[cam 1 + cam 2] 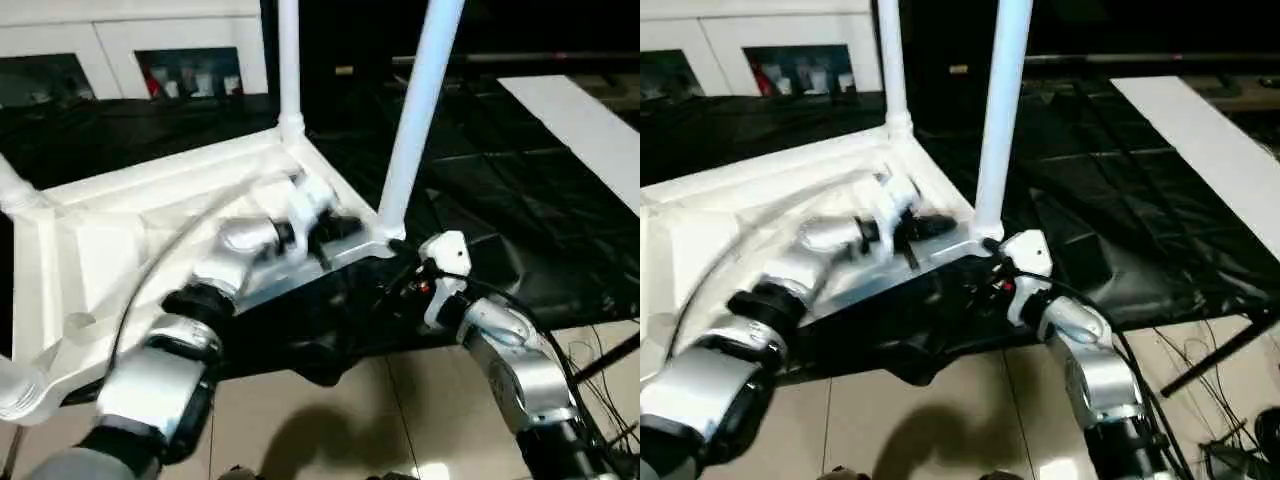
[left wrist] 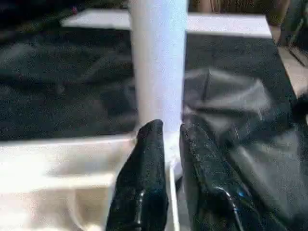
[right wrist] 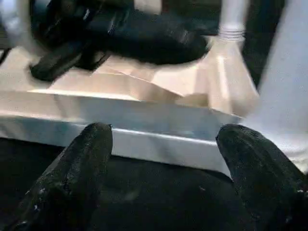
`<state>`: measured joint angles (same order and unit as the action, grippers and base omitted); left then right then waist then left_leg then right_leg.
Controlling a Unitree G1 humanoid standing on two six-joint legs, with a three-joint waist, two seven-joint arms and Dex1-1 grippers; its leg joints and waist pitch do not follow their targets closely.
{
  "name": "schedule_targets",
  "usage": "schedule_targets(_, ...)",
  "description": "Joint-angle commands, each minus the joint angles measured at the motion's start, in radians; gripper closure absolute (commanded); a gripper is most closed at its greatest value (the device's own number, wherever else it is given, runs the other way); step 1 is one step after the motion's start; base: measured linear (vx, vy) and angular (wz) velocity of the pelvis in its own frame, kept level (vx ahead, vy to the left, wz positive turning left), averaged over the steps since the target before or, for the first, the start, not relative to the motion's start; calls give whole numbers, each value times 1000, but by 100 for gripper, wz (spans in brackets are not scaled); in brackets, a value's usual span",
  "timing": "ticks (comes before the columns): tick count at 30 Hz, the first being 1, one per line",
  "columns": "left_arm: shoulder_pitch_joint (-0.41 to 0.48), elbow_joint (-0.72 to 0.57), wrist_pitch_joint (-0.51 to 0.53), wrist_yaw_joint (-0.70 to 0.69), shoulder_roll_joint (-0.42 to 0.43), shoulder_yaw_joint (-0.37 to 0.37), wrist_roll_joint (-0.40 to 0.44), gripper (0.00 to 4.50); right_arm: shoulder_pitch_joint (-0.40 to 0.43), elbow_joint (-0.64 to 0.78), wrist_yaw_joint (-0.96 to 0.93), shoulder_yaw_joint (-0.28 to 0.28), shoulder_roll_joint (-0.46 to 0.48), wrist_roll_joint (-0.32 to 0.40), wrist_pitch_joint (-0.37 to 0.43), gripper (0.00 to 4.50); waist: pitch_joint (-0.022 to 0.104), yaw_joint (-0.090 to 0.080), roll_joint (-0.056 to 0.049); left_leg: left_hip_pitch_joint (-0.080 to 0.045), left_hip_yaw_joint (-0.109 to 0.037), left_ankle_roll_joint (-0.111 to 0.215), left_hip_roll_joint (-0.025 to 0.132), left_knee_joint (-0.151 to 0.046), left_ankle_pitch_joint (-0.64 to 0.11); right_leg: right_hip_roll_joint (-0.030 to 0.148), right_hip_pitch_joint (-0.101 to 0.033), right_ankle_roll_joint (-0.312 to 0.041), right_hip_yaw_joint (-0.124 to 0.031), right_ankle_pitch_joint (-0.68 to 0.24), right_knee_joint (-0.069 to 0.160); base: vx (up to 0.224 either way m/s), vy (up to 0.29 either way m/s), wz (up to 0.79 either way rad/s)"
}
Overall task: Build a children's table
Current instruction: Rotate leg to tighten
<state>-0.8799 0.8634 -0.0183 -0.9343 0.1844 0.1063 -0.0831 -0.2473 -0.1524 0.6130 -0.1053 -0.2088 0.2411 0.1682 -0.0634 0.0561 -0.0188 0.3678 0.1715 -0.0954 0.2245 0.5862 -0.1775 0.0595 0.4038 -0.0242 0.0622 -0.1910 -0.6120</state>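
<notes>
My left gripper lies over the ribbed underside of the tabletop, its two black fingers a narrow slit apart with nothing between them, their tips just short of the base of the near leg. That leg stands upright in the corner socket at the tabletop's near right corner — seated, as far as I can see.

My right gripper hangs just off that same corner, below and to the right of it, fingers spread wide and empty. Through them I look at the white outer edge of the tabletop, with the leg rising at one side.

The tabletop lies upside down on a black sheet, its shallow ribbed bays bare apart from my own arm and cable. A second leg stands upright in the far corner socket. At the left side, two more corners carry rounded white leg bases — I cannot tell how well they sit.

Beyond the sheet is a white cabinet with glass doors; to the right, a long white board.
</notes>
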Motion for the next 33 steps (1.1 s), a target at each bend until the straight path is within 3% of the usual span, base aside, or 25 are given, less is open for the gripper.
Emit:
schedule_targets(1,37,-112,89,-88,84,19,1,343,-38,-42,-32,0,30,-30,20,67,71,2,25,0,3,71,2,-62,-140,70,-64,-219,-44,-129,67,0,0,0)
schedule_targets(2,49,-137,110,-108,103,25,1,334,-48,-57,-37,0,36,-35,19,67,71,2,25,0,3,71,2,-62,-140,70,-64,-219,-44,-129,67,0,0,0)
schedule_targets(3,65,-172,138,-135,127,31,1,334,-55,-64,-47,-3,41,-35,28,67,69,-3,14,-4,4,50,3,-63,-140,69,-58,-202,-44,-174,71,0,0,0)
schedule_targets(4,88,-217,172,-164,158,41,3,311,-67,-76,-52,-7,45,-35,32,67,70,-2,17,-11,4,45,7,-64,-141,72,-57,-207,-46,-167,68,0,0,0)
schedule_targets(6,147,-328,239,-225,226,60,-3,301,-94,-99,-60,-16,49,-33,44,67,70,-4,16,-9,5,40,7,-65,-123,67,-55,-207,-47,-132,63,0,0,0)
schedule_targets(7,194,-410,287,-274,280,80,-8,290,-126,-136,-63,-15,62,-31,38,67,70,-6,11,-8,5,38,7,-66,-111,66,-55,-211,-47,-108,58,0,0,0)
schedule_targets(8,226,-469,323,-305,315,92,-14,277,-146,-155,-67,-13,70,-28,38,67,76,-6,12,-9,1,31,13,-67,-103,74,-56,-221,-47,-84,47,0,0,0)
schedule_targets(9,249,-510,351,-324,339,101,-19,277,-161,-170,-70,-11,75,-26,37,67,73,-8,13,-13,8,32,7,-64,-89,62,-51,-219,-47,-61,51,0,0,0)
schedule_targets(12,317,-615,423,-334,368,124,-44,247,-229,-255,-67,-1,99,-28,20,67,73,-2,16,-14,9,34,9,-65,-69,65,-50,-234,-48,-21,44,0,0,0)
schedule_targets(13,348,-648,442,-324,370,136,-45,238,-274,-315,-56,1,113,-33,6,67,71,0,23,-15,11,28,9,-66,-78,64,-50,-237,-48,-25,46,0,0,0)
schedule_targets(14,353,-652,444,-322,371,138,-44,238,-280,-324,-54,1,116,-34,4,67,71,-1,20,-13,10,19,9,-67,-93,66,-51,-238,-48,-36,43,0,0,0)
schedule_targets(19,387,-689,485,-276,369,154,4,193,-384,-473,-92,18,141,-54,-38,67,74,0,28,-16,10,-16,7,-67,-106,65,-53,-219,-48,-28,41,0,0,0)
schedule_targets(24,405,-709,518,-215,398,173,70,156,-503,-658,-231,69,149,-69,-88,67,73,-4,37,-13,10,-23,3,-65,-116,65,-57,-209,-52,-61,42,0,0,0)
schedule_targets(33,389,-657,506,-93,414,140,124,90,-602,-868,-421,175,77,-62,-162,67,69,7,38,-21,13,-36,3,-62,-170,60,-43,-187,-51,-143,49,0,0,0)
